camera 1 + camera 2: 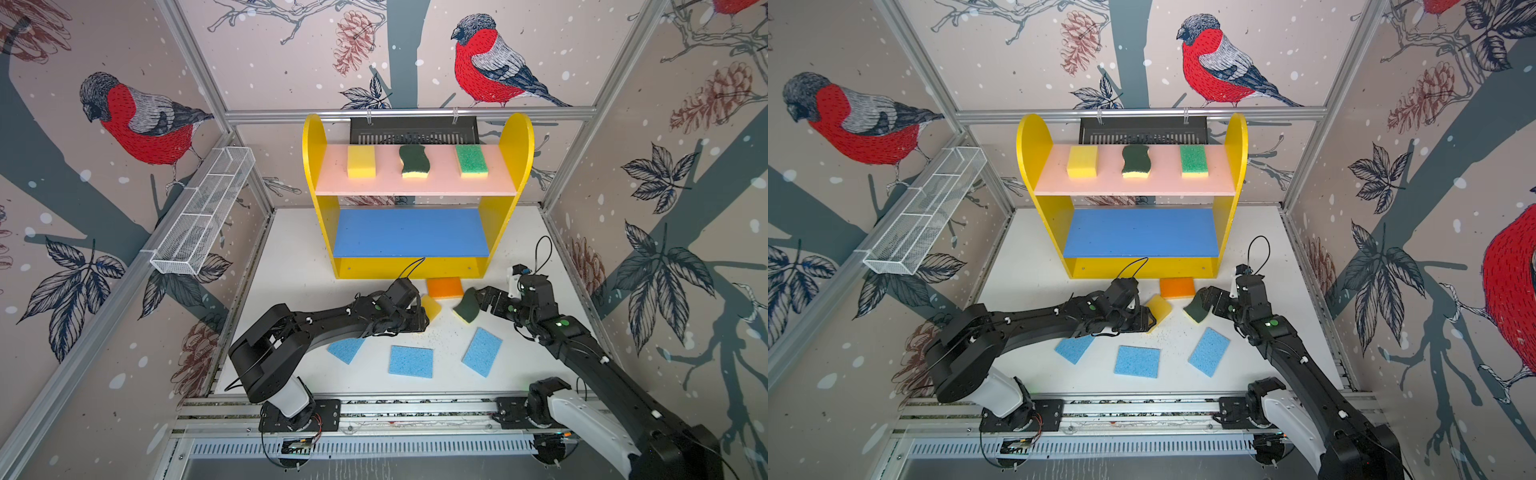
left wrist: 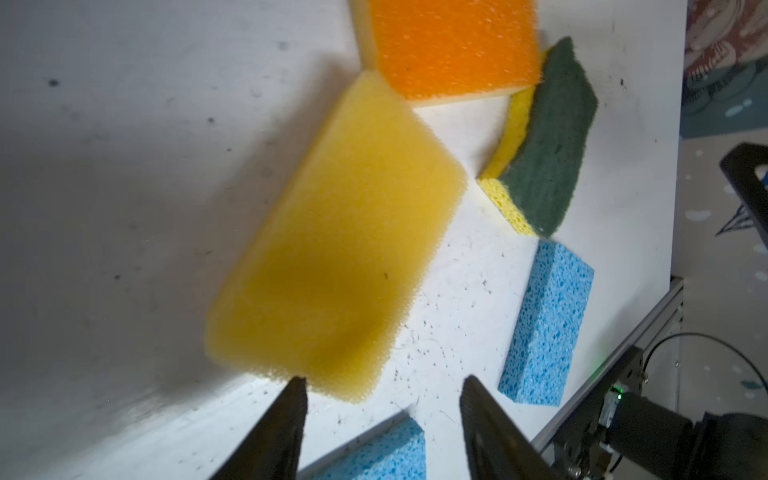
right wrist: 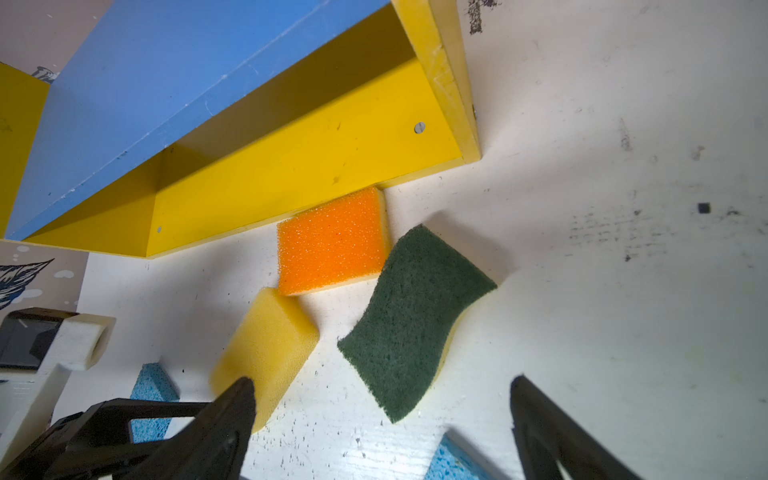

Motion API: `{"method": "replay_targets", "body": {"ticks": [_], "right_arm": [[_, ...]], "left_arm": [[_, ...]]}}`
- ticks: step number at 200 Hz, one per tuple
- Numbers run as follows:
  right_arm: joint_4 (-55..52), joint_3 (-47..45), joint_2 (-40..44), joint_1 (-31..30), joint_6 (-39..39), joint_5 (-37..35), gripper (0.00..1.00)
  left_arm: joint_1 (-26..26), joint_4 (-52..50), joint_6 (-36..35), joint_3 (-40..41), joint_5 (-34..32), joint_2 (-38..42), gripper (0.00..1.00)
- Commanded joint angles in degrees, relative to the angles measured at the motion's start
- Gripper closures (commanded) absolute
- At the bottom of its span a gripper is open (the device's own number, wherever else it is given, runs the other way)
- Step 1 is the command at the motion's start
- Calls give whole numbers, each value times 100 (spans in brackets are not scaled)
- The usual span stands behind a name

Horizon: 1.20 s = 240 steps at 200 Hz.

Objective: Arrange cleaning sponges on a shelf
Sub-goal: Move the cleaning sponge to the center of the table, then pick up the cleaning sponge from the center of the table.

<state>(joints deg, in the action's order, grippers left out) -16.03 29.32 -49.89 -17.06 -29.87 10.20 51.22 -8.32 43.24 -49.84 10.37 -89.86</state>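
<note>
Left fingers (image 2: 286, 424) part-open, empty, tips beside yellow sponge (image 2: 332, 249); right fingers (image 3: 540, 428) wide, empty, by dk-green sponge (image 3: 411, 320). Both sponges on bench (image 1: 291, 270) just near of shelf (image 1: 515, 166), orange sponge (image 3: 332, 241) at its foot. Best approach: straddle short sides, close squarely, lift clear before reaching blue board (image 1: 409, 232). Bench white, crumb-speckled; walls bird-print; three blue sponges (image 1: 411, 361) lie nearer.

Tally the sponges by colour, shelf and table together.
Light-blue sponges: 3
Plain yellow sponges: 2
Dark-green wavy sponges: 2
Bright-green sponge: 1
Orange sponge: 1
Total: 9
</note>
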Motion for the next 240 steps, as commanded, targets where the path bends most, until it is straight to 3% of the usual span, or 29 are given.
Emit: {"method": "replay_targets", "body": {"ticks": [1,8,38,89,100,150,240], "right_arm": [[10,-21,84,16,95,-26,4],[29,-42,108,10,83,-40,4],[50,-67,120,14,34,-39,4],[-34,-64,190,20,29,-83,4],[-29,-64,199,19,20,-92,4],[-5,-93,194,23,-10,-106,4],[-67,-76,210,32,-12,-167,4]], "left_arm": [[108,-738,-1372,-175,-519,223,29],[153,-884,-1682,-216,-674,264,23],[266,-1224,-2410,-188,-1541,267,19],[272,-371,-3013,283,-1514,495,12],[272,-216,-3098,305,-1321,498,2],[272,-179,-3190,107,-1529,-62,5],[274,-112,-3438,-318,-1107,-752,6]]}}
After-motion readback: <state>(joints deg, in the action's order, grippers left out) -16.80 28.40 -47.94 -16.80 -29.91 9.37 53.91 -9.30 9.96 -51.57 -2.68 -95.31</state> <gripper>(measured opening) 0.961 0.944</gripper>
